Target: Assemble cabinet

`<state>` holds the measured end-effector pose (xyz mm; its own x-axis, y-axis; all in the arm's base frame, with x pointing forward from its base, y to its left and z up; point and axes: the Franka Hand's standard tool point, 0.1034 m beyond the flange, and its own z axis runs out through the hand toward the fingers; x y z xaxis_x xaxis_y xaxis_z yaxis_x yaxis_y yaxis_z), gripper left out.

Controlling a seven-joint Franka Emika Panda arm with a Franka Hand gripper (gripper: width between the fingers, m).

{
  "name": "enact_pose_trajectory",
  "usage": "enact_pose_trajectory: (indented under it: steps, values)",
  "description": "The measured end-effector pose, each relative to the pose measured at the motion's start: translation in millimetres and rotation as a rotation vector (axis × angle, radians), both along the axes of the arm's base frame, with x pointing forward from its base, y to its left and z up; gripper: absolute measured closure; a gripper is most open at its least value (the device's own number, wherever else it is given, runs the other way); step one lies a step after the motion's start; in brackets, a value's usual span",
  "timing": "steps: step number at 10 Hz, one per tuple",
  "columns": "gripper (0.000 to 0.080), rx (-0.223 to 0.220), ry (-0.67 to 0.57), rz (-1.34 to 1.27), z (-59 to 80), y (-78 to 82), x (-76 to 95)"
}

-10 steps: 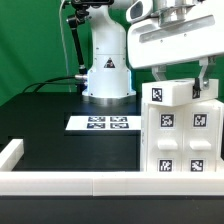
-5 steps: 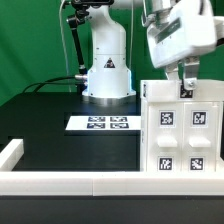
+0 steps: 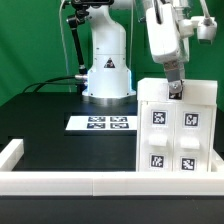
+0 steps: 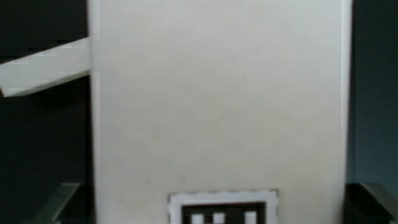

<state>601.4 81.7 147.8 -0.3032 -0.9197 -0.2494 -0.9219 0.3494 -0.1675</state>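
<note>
White plastic fills nearly all of the wrist view: the large white box-shaped cabinet point(image 4: 214, 100) with its black-and-white marker tags, seen close up between the dark blurred fingers point(image 4: 63, 200) at either edge of that picture, which look spread to each side of it, though whether they actually press on it I cannot tell. In the exterior view the two-finger gripper point(image 3: 176, 91) sits at the cabinet's point(image 3: 178, 125) top edge, touching or just above it. The cabinet stands upright on the black worktop point(image 3: 60, 140) at the exterior view's right, two panels with two tags each facing the camera (they seem seated flush). Near its base, toward the exterior view's left, lies the flat marker board point(image 3: 103, 123); low white rails point(image 3: 60, 183) border the worktop. Judging from this, the body looks largely put together; the top piece is already on.
</note>
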Motion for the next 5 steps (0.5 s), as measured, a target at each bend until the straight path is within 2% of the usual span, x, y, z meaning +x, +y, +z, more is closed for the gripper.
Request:
enact_pose_trajectory:
  steps: [1,2,3,4,5]
  values:
    - [0.0236,-0.004,-0.001,0.014,-0.7,0.4,-0.3]
    - [0.0075,-0.005,-0.002,0.020,-1.1,0.9,-0.5]
    - [0.0075,-0.007,-0.002,0.029,-1.6,1.3,-0.7]
    - [0.0013,-0.008,-0.003,0.034,-1.9,1.6,-1.0]
    - [0.0003,-0.010,-0.003,0.039,-2.1,1.8,-1.1]
